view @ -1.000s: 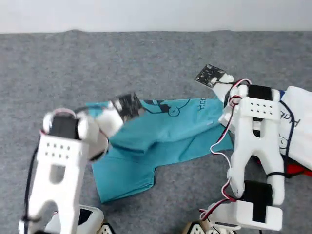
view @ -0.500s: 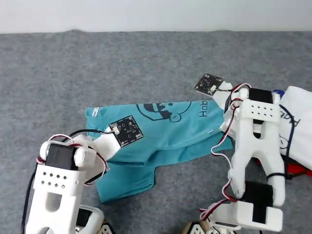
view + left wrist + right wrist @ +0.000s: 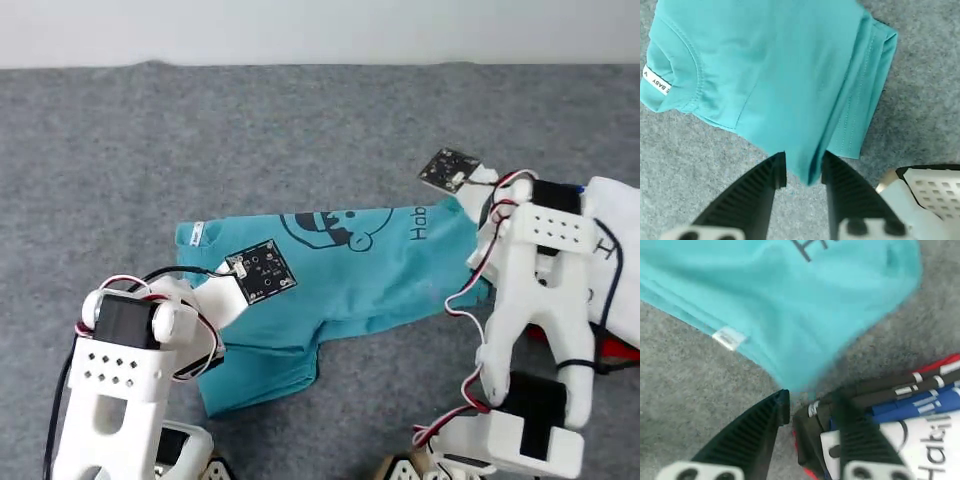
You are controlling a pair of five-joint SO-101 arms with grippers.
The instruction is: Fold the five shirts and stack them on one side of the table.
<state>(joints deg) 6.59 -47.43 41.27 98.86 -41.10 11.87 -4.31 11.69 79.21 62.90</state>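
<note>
Grey felt table carries the teal shirt, which we find lying spread near the table's middle. A pile of other shirts sits just past the teal shirt's hem end. The left gripper lets go of a fold of the teal shirt's edge near its collar, fingers opening. The right gripper releases its hem corner.
</note>
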